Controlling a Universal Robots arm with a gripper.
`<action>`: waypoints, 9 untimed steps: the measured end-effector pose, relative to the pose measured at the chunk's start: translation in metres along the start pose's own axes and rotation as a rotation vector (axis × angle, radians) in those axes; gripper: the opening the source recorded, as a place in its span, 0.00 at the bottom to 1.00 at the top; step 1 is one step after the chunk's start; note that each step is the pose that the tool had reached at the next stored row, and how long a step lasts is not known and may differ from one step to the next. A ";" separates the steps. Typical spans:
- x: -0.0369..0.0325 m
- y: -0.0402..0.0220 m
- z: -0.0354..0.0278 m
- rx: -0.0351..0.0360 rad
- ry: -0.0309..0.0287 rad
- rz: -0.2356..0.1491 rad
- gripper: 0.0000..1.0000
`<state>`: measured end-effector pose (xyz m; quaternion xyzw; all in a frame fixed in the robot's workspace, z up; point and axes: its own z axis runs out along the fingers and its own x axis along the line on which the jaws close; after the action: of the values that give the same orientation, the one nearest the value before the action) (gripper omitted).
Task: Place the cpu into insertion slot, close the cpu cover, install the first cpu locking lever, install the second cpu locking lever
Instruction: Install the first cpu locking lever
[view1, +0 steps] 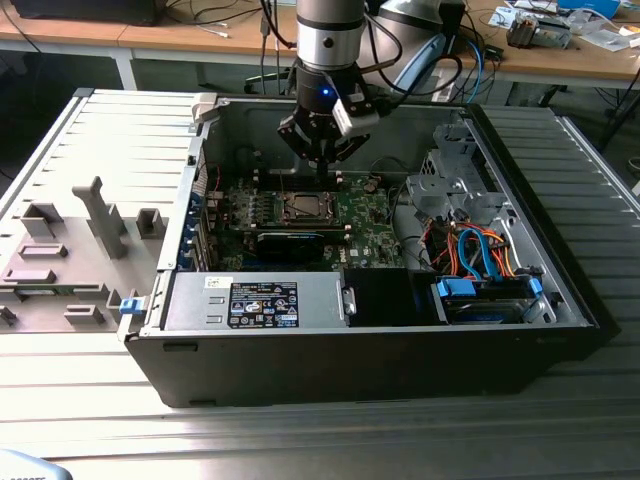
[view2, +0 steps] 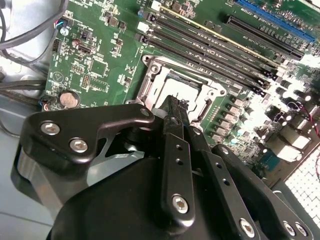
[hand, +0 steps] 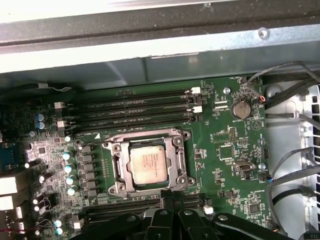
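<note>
The cpu (hand: 148, 166) lies flat in the insertion slot (hand: 150, 162) on the green circuit board (hand: 225, 170), silvery-tan top face up. The cpu cover (hand: 176, 150), a silvery frame, lies down around the chip. In the exterior view the slot (view1: 303, 207) sits mid-board inside the open computer case, and my gripper (view1: 322, 172) hangs just above its far edge. Its black fingers (view2: 172, 145) are shut together with nothing visible between them, tips (hand: 172, 197) at the socket's edge (view2: 177, 92). I cannot tell how the locking levers stand.
Rows of narrow memory slots (hand: 130, 107) flank the socket. A long black card (view1: 288, 243), a power supply (view1: 255, 300), orange and blue cables (view1: 480, 255) and a drive cage (view1: 450, 190) fill the case. A grey fixture plate (view1: 70, 250) lies at the exterior view's left.
</note>
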<state>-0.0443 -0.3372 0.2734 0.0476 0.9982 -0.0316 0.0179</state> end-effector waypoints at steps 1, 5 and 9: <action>0.0000 0.0000 0.0000 -0.0001 -0.0002 -0.004 0.11; 0.0000 0.0000 0.0000 -0.0007 -0.0011 -0.017 0.11; 0.0000 0.0000 0.0000 -0.0013 -0.0020 -0.033 0.11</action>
<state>-0.0443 -0.3372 0.2734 0.0312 0.9989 -0.0313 0.0184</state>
